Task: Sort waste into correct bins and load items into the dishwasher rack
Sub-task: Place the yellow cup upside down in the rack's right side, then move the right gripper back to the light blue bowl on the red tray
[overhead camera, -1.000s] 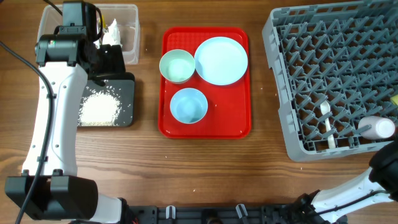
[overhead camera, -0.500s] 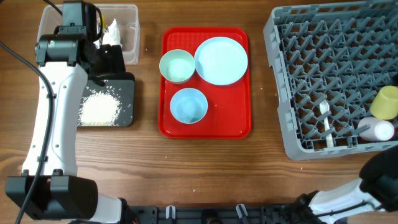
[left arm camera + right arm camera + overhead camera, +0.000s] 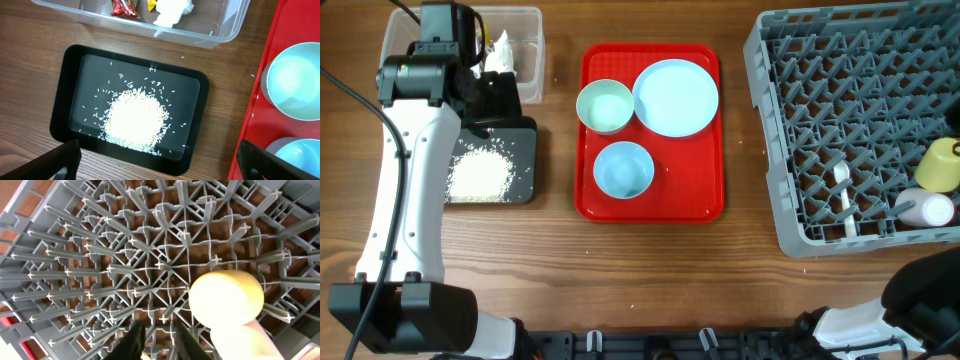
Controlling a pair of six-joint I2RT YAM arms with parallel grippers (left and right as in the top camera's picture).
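1. The clear tub (image 3: pixel 525 45) is sitting at 10 o'clock on the tabletop (image 3: pixel 650 270) and is holding the red, yellow and white wrappers (image 3: pixel 170 10).
2. The black tray (image 3: pixel 195 95) is lying just at 6 o'clock of the tub and is carrying the rice heap (image 3: pixel 135 120). Stray grains are lying around the heap, most inside the rim.
3. The left tool (image 3: pixel 157 152) is hovering over the black tray with its jaws spread wide and nothing between them. A straight descent here would probably be pushing grains over the low rim.
4. The red tray (image 3: pixel 705 205) is sitting at centre, bearing the pale green bowl (image 3: pixel 605 105), the pale blue bowl (image 3: pixel 623 168) and the plate (image 3: pixel 675 97). None of these is loaded yet. The green bowl is crowding the plate at its 9 o'clock, so lifting either risks dragging the other.
5. The dishwasher rack (image 3: pixel 840 80) is standing at 3 o'clock. The white cup (image 3: pixel 925 208) and the yellow cup (image 3: pixel 940 165) are resting near its 4 o'clock corner, the spoon near its front left.
6. The right tool (image 3: pixel 160 342) is hanging above the rack pegs, jaws nearly shut and empty, with the yellow cup close by at 2 o'clock. A careless swing could be knocking the cups over.
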